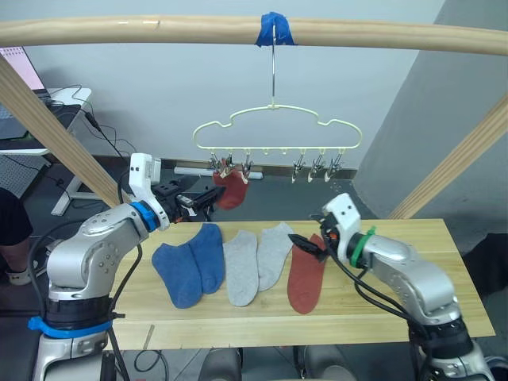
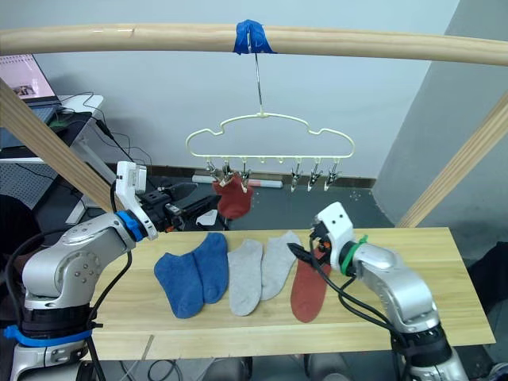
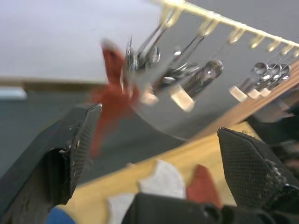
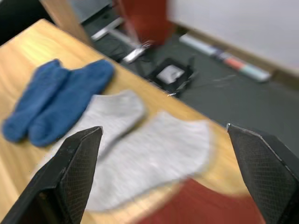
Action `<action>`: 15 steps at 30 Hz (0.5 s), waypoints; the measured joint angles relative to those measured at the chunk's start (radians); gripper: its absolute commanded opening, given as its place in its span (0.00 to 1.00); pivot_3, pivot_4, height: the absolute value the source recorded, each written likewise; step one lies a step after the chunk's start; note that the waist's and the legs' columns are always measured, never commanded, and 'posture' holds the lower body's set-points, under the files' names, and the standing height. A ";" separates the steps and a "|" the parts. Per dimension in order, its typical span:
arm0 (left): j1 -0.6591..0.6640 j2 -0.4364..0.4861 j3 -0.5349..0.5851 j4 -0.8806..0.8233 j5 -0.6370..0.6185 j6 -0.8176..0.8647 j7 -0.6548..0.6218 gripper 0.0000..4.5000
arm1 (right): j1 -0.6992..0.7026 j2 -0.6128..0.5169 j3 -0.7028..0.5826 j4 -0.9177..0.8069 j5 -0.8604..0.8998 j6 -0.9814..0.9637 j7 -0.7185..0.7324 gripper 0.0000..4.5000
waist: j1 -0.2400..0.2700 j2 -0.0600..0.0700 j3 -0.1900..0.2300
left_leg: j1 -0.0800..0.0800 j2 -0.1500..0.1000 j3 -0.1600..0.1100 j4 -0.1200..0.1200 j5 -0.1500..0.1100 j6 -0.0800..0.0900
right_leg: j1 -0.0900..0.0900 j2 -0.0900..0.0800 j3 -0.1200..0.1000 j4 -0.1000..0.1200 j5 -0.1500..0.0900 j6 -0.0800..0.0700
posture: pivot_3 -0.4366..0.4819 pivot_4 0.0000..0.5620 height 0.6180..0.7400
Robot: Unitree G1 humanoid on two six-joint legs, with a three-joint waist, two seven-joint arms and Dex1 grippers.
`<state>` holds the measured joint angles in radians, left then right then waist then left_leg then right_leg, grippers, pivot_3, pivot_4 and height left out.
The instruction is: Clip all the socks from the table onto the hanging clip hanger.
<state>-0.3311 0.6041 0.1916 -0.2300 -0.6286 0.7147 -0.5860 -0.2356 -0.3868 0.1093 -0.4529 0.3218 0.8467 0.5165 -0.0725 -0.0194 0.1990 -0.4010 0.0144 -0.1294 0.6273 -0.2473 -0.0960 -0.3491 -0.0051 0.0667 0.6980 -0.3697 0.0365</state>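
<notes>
The pale-yellow clip hanger [image 1: 278,131] hangs by its hook from the rail. One rust red sock [image 1: 231,190] is clipped at the left end of its clip row [image 3: 154,60]. On the table [image 1: 413,262] lie two blue socks [image 1: 190,262], two light grey socks [image 1: 254,262] and one rust red sock [image 1: 307,274], side by side. My left gripper [image 1: 208,198] is open, raised just left of the hanging red sock, holding nothing. My right gripper [image 1: 305,242] is open and low over the top of the red sock on the table, with the grey socks [image 4: 140,140] in front of it.
A round wooden rail [image 1: 159,30] with blue tape [image 1: 275,30] spans the top, carried by slanted legs [image 1: 48,127] on both sides. Several free clips [image 1: 317,168] hang on the hanger's right half. A desk with cables [image 1: 48,111] stands behind on the left.
</notes>
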 measured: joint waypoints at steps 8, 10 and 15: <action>0.043 -0.059 -0.072 -0.042 0.133 -0.245 -0.034 0.52 | 0.077 -0.021 -0.059 -0.153 0.035 -0.082 0.003 1.00 | 0.011 0.000 0.005 | 0.001 -0.001 0.001 0.001 -0.001 0.002 | 0.001 0.000 0.000 0.000 0.000 0.000 | 0.43 0.35 1.00; 0.044 -0.080 -0.089 -0.042 0.161 -0.272 -0.022 0.39 | 0.093 -0.020 -0.061 -0.158 0.031 -0.122 0.001 1.00 | 0.015 -0.001 0.006 | 0.000 -0.001 0.001 0.001 -0.001 0.002 | 0.001 0.000 0.000 0.000 0.000 0.000 | 0.43 0.36 1.00; 0.046 -0.126 -0.128 -0.031 0.226 -0.349 -0.006 0.39 | 0.096 -0.012 -0.061 -0.157 0.012 -0.218 -0.012 1.00 | 0.015 -0.001 0.012 | 0.000 -0.001 0.001 0.001 -0.001 0.002 | 0.001 0.000 0.000 0.000 0.000 0.000 | 0.43 0.36 1.00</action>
<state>-0.2854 0.4781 0.0639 -0.2611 -0.4025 0.3653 -0.5923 -0.1394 -0.3991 0.0485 -0.6102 0.3334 0.6286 0.5042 -0.0575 -0.0201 0.2105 -0.4005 0.0135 -0.1285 0.6280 -0.2482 -0.0944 -0.3482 -0.0049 0.0668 0.6979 -0.3697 0.0365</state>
